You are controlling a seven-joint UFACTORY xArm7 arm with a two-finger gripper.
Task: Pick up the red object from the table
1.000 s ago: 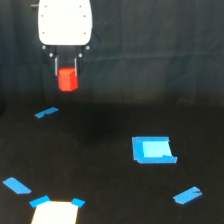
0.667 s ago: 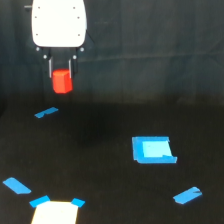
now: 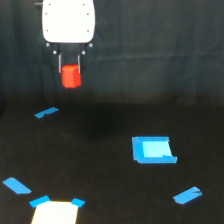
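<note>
The red object (image 3: 71, 76) is a small red-orange block held between the two thin fingers of my gripper (image 3: 70, 80), well above the black table (image 3: 110, 170). The gripper hangs under a white arm housing (image 3: 68, 21) at the upper part of the exterior view's left. The jaws are shut on the block's sides. The block is clear of the table surface.
A blue square patch (image 3: 152, 149) lies on the exterior view's right. Blue tape strips lie at the left (image 3: 46, 112), the lower left (image 3: 16, 185) and the lower right (image 3: 187, 195). A pale square patch (image 3: 55, 212) with blue corners sits at the bottom edge.
The gripper and the held red block have shifted slightly toward the exterior view's right and higher in the frame. The grip is unchanged.
</note>
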